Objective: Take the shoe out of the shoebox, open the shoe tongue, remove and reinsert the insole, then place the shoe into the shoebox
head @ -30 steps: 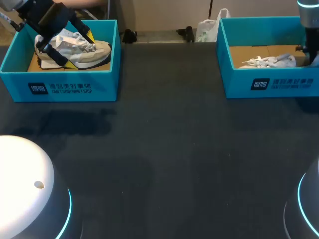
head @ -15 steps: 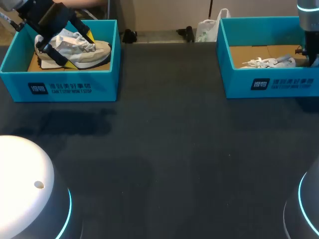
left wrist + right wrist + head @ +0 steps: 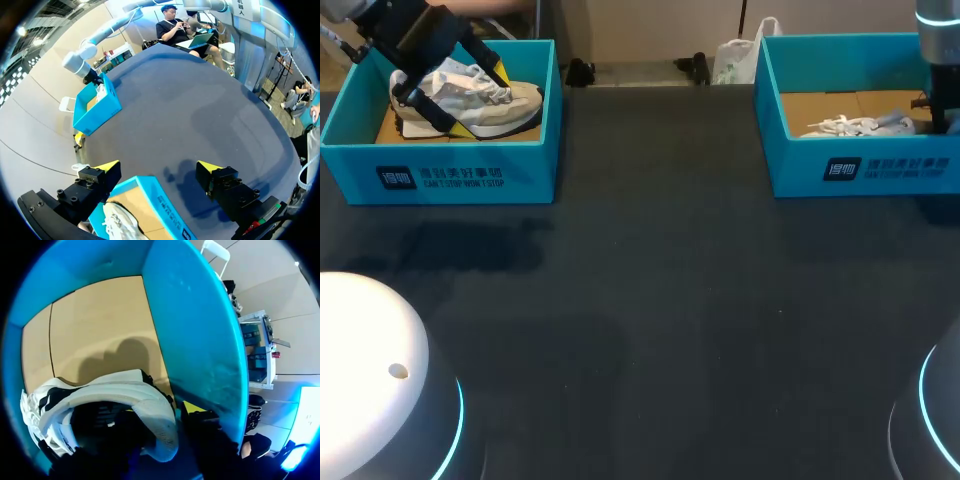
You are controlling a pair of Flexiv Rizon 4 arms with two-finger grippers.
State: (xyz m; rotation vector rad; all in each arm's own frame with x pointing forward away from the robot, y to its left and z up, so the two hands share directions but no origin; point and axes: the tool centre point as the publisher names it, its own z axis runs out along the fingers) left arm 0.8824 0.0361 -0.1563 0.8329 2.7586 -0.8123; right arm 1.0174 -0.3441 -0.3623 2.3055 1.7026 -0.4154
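A beige and white shoe (image 3: 500, 105) lies in the left blue shoebox (image 3: 450, 175). My left gripper (image 3: 470, 95) hangs over it, open wide, a yellow tip on either side of the shoe. In the left wrist view that gripper (image 3: 159, 167) stands above the box corner (image 3: 150, 197) and the shoe's laces (image 3: 117, 225). A white shoe (image 3: 855, 125) lies low in the right shoebox (image 3: 880, 170), with my right arm (image 3: 938, 60) at its far right end. In the right wrist view the shoe's heel collar (image 3: 125, 400) sits at my right gripper (image 3: 155, 425). Its outer fingertip (image 3: 192, 407) stands just apart, between heel and box wall (image 3: 195, 330).
The dark table (image 3: 650, 300) stretches between the two boxes. The robot's white bases (image 3: 370, 380) rise at the near left and near right corners. The right box's cardboard floor (image 3: 100, 325) shows ahead of the white shoe.
The white shoe has sunk lower into the right box, and my right gripper's jaws have loosened from its heel. The left arm has kept still.
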